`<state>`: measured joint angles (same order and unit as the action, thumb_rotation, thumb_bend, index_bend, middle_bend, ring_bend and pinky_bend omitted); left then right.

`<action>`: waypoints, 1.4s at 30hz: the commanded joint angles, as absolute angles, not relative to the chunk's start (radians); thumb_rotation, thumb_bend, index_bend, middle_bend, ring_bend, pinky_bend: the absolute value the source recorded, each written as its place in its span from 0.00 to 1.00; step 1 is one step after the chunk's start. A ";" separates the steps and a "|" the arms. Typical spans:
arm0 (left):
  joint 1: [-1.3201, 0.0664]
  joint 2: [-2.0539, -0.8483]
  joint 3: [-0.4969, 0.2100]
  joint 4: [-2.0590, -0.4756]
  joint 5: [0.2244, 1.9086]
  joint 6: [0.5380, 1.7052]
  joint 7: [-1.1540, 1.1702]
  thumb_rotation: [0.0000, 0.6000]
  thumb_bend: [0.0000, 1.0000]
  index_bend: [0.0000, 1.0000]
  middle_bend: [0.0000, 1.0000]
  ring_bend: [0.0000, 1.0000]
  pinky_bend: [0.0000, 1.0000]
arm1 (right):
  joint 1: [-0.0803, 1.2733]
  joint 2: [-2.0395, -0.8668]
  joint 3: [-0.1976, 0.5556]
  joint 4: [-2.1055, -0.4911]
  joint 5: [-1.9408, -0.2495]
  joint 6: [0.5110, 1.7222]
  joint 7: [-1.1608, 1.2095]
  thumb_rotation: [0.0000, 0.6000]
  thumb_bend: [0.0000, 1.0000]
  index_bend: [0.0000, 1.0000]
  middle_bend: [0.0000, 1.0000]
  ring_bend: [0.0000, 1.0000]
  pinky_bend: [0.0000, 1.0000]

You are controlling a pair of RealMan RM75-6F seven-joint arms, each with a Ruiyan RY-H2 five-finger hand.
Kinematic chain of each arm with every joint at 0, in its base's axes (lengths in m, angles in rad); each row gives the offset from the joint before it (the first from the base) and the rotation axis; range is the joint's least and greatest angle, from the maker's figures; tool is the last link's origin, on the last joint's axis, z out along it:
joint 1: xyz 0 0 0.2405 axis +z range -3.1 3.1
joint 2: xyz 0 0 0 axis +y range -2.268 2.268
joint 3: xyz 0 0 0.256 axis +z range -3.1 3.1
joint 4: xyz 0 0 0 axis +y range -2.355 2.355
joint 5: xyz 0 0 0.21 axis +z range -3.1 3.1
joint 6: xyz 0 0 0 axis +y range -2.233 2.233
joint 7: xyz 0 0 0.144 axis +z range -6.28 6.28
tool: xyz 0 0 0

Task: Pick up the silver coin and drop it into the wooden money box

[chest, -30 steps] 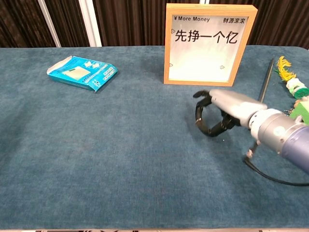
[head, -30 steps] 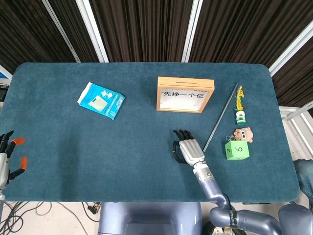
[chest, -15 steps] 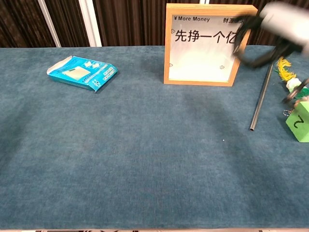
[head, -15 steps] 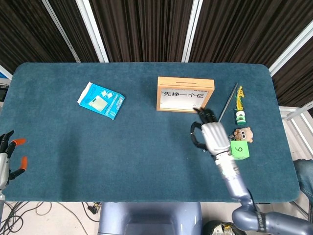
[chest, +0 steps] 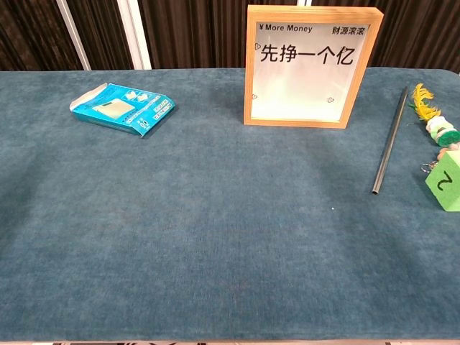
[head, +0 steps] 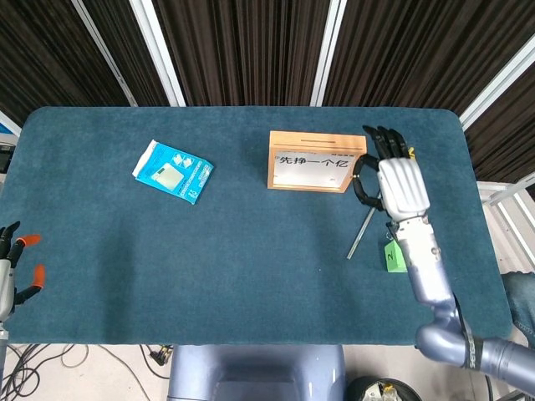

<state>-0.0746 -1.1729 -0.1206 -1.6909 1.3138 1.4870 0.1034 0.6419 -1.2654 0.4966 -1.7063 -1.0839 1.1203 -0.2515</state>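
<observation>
The wooden money box (head: 316,161) stands upright at the back middle of the table, its slot on top; the chest view shows its printed front (chest: 310,66). My right hand (head: 393,171) is raised just right of the box, level with its top. Its long fingers point away and its thumb curls in against one of them in a pinch. The silver coin is too small to make out in that pinch, and none lies on the cloth. The chest view does not show this hand. My left hand (head: 10,267) is held up at the table's left edge, fingers spread, empty.
A blue packet (head: 173,171) lies at the back left. Right of the box lie a dark thin rod (chest: 388,144), a feathered toy (chest: 431,115) and a green die (chest: 445,180), partly under my right forearm in the head view.
My right hand has risen from the cloth in front of the box and moved back and right, up beside the box's right edge. It has left the chest view. The left hand stayed put.
</observation>
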 commanded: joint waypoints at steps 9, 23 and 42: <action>-0.081 -1.193 -0.130 -1.683 1.285 1.485 0.153 1.00 0.46 0.28 0.03 0.00 0.00 | 0.850 -1.233 0.582 -1.433 -0.860 0.842 -0.266 1.00 0.61 0.78 0.11 0.00 0.00; -0.100 -1.221 -0.139 -1.672 1.244 1.461 0.213 1.00 0.46 0.28 0.03 0.00 0.00 | 1.076 -1.360 0.510 -1.012 -0.683 0.598 -0.319 1.00 0.61 0.76 0.10 0.00 0.00; -0.105 -1.209 -0.152 -1.703 1.190 1.441 0.222 1.00 0.46 0.28 0.03 0.00 0.00 | 1.208 -1.489 0.441 -0.839 -0.514 0.571 -0.414 1.00 0.61 0.75 0.09 0.00 0.00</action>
